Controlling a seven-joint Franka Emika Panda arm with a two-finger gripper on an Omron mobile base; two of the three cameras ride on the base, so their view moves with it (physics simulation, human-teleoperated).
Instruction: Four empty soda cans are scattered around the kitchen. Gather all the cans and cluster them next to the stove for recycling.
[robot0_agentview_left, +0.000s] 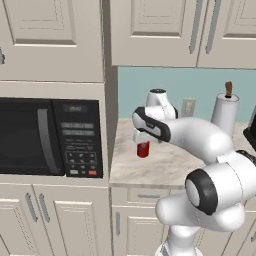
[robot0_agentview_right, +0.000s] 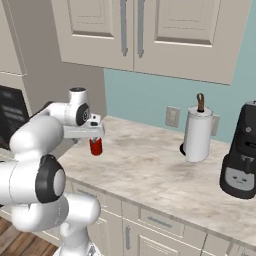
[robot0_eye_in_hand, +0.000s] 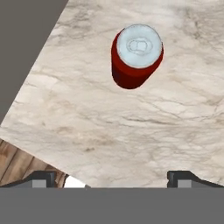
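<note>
The red soda can (robot0_eye_in_hand: 137, 56) stands upright on the marble counter (robot0_eye_in_hand: 131, 131), in the upper middle of the hand view and near the centre of the left base view. The gripper (robot0_eye_in_hand: 112, 177) hangs above it with jaws spread wide, grasping nothing. To do the step well, I think the hand should first centre over the silvery top, then descend straight until the fingers stand on both sides of the can, and only then close.

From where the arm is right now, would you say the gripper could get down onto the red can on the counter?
Probably yes. The gripper hangs open above the counter, and the red soda can stands upright just ahead of it with bare marble all round, so nothing seems to block a descent once it centres.
</note>
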